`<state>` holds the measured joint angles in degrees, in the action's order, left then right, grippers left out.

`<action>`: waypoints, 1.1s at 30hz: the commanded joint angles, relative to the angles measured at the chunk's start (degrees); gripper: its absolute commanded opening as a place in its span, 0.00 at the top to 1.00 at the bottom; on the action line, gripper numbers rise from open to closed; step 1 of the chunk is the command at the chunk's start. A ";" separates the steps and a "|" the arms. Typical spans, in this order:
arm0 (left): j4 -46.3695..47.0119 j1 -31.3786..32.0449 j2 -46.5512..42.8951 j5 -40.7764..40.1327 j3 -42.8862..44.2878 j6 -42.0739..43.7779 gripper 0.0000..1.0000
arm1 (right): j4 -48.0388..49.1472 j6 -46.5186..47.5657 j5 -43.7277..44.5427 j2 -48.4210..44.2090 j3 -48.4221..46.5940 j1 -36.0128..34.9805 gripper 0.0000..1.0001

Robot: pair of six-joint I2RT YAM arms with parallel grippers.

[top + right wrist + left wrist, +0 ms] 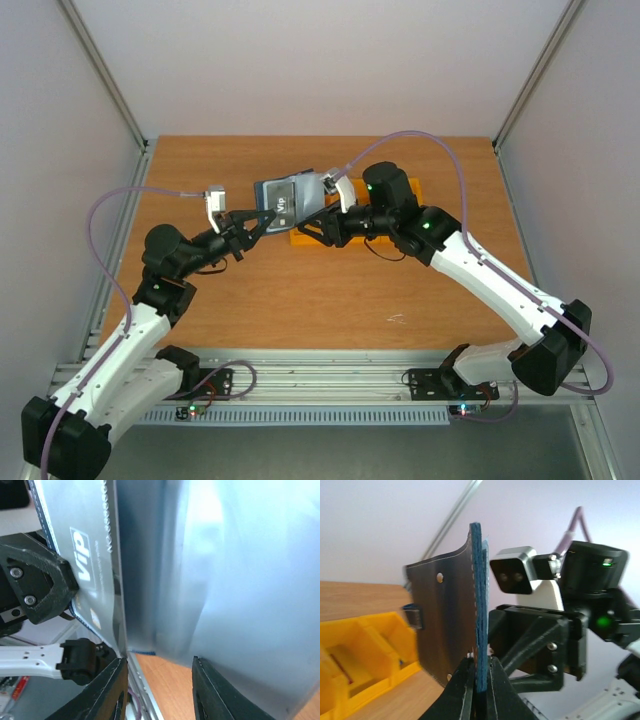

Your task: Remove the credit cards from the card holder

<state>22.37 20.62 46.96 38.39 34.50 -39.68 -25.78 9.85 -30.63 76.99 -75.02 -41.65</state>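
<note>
Top external: card holder (288, 200) is held up in the air around 12 o'clock, left gripper (481, 662) pinching its left edge, right gripper (159, 660) spread at the sleeves. My worry: with a one-edge pinch it could twist, and the fingers would miss the VIP card (85, 570).

Card holder (285, 200) aloft mid-table, orange bin (304, 238) beside it, open table (300, 300) nearer bases

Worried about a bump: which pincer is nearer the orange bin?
Right. The right pincer hangs over the bin's left end, open beside the holder; the left pincer is off to the bin's left, clamped on the holder.
</note>
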 commanded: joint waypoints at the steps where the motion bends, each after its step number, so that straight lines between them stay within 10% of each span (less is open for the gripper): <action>1: 11.86 -0.23 -0.68 6.40 -0.62 -7.81 1.00 | 4.75 -1.71 -6.78 -2.02 -0.24 0.64 0.65; 25: 11.47 0.14 -0.64 11.69 0.04 -4.26 0.99 | 8.34 -1.29 -14.71 0.58 -4.88 0.63 0.99; 33: 11.00 0.05 -0.64 11.21 -0.04 -4.40 0.82 | -1.41 3.93 -13.75 -1.18 -5.48 0.71 0.99</action>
<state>29.98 20.34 46.85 47.79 34.48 -44.53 -22.11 10.07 -44.47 77.25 -79.57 -40.82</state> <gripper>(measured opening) 0.200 0.014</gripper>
